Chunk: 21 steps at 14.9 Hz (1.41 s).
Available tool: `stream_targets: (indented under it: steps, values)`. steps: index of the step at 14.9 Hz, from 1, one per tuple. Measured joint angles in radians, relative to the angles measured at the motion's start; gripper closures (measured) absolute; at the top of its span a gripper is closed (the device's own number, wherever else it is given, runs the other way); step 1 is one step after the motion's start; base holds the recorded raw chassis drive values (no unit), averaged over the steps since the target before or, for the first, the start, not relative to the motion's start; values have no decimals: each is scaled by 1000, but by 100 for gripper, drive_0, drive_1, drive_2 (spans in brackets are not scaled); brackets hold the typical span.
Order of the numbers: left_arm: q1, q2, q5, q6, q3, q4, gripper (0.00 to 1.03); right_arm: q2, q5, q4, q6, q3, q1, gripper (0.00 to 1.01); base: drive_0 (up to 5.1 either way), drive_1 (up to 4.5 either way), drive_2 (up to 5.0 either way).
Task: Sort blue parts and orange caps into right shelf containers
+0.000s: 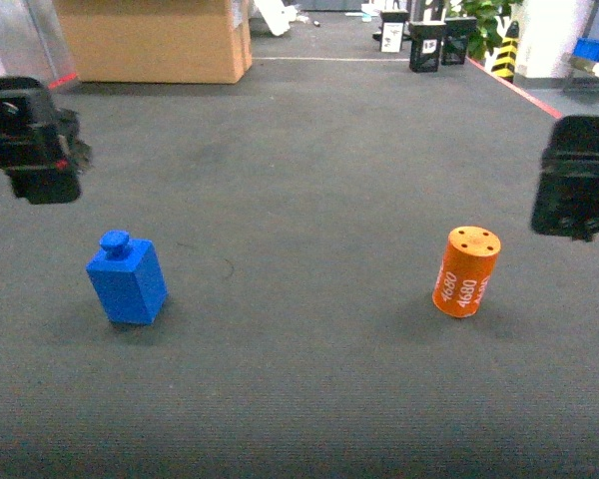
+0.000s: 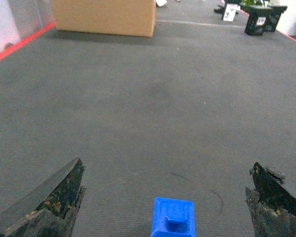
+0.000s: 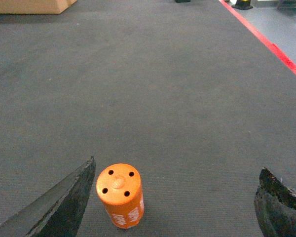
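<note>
Blue part (image 1: 127,280): upright on grey carpet, left. Orange cap (image 1: 466,271): upright, right. I see both end effectors, left (image 2: 163,197) and right (image 3: 177,202), spread, empty.

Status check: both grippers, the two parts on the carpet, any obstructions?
Left gripper open, empty, above blue blocky part. Right gripper open, empty, above orange cylindrical cap. Both parts upright on grey carpet, untouched. Nothing between jaws and parts.

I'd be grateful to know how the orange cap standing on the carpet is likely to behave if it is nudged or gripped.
The orange cap is an upright cylinder, taller than wide, so a sideways nudge would probably tip it, and it would likely roll once down. Its moulded body looks rigid, so it should hold shape in a grip. The smooth round wall may slip between the right gripper fingers unless centred.
</note>
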Motion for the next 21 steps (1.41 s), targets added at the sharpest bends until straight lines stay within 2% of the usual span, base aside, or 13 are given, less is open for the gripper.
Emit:
stream_targets:
  steps: [4,8,12,21]
  values:
    - [-21,187,41,-25,102,11,5,201,-18,-10,34,153,38,3,0,0,0]
    - [-18,280,64,-51,140,33,5,323,-19,-14,56,230,51,3,0,0,0]
    - [-14,334,80,-54,183,22,5,381,-37,-6,97,256,43,3,0,0,0]
    - [2,476,93,-69,225,42,5,472,-51,-15,117,298,43,3,0,0,0]
